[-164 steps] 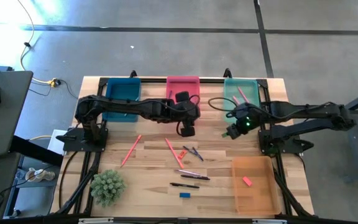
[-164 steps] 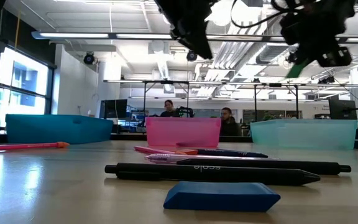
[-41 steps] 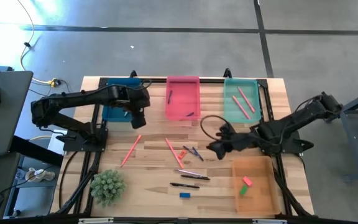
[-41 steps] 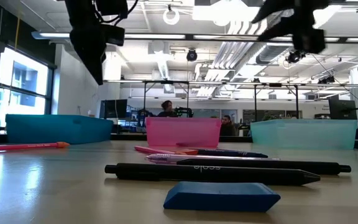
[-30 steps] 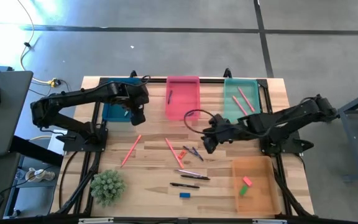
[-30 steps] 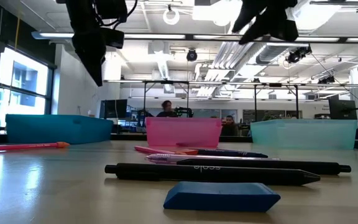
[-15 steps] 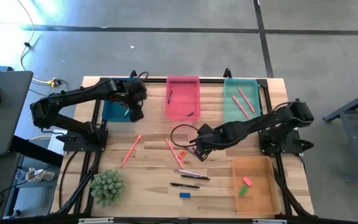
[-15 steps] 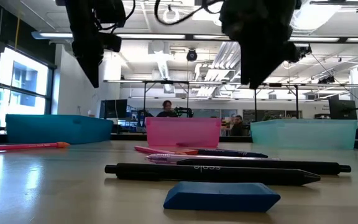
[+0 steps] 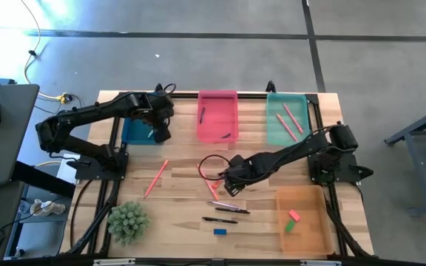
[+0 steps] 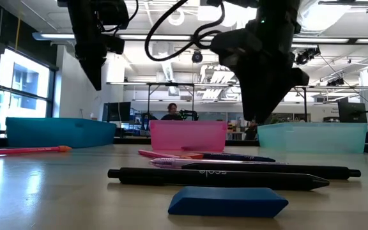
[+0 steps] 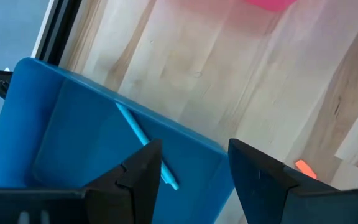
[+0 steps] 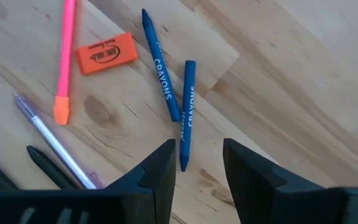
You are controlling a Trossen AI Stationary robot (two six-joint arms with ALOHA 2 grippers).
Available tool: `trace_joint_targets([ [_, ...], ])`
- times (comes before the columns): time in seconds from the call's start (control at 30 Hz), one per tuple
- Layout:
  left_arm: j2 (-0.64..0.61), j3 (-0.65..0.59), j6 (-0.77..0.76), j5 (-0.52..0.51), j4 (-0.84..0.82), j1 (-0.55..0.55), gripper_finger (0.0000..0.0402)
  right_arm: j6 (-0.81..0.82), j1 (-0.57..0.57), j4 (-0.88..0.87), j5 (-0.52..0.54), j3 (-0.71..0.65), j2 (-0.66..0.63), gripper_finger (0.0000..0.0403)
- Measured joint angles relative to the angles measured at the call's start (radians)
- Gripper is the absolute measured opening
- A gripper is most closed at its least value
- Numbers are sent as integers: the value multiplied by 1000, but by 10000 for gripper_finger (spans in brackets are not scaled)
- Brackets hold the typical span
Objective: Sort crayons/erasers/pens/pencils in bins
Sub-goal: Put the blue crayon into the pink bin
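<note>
While the pale wood-grain table [image 9: 176, 193] carries everything, the left end effector [image 9: 161, 134] hangs with fingers apart and empty over the glossy dark blue bin [image 9: 138, 131], where its wrist view shows a thin light-blue stick [image 11: 145, 144]. Right of that bin sit the pink bin [image 9: 217, 116] and teal bin [image 9: 286, 118]. Nearer the centre, the right end effector [image 9: 230, 185] is spread and empty above two blue crayons [image 12: 173, 73]; its wrist view reveals an orange-pink eraser [image 12: 106, 53] beside them.

right gripper [image 9: 230, 180]: you swung it away from the orange bin [image 9: 302, 219], inward and low over the two blue crayons [image 12: 173, 79].
left gripper [image 9: 161, 133]: you pulled it back from mid-table to the blue bin [image 9: 140, 130].
</note>
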Motion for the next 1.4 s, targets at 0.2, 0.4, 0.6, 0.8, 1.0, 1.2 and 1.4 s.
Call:
trace_joint_targets([
  [0.2, 0, 0, -5, 0, 0, 0, 172, -1, 0, 46, -2, 0, 25, 126],
  [0.4, 0, 0, -8, 1, 0, 0, 172, -6, 2, 53, -23, 0, 62, 126],
  [0.6, 0, 0, -8, 2, 3, 0, 172, 0, 7, 66, -48, -1, 96, 126],
  [0.8, 0, 0, -8, 3, 4, 0, 172, 24, 7, 66, -53, -1, 121, 126],
  [1.0, 0, 0, -8, 3, 4, 0, 172, 51, 7, 57, -60, -1, 147, 126],
  [1.2, 0, 0, -8, 3, 4, 0, 172, 116, 6, 37, -69, 4, 166, 126],
  [1.4, 0, 0, -8, 3, 4, 0, 172, 157, 6, 12, -66, 4, 168, 108],
])
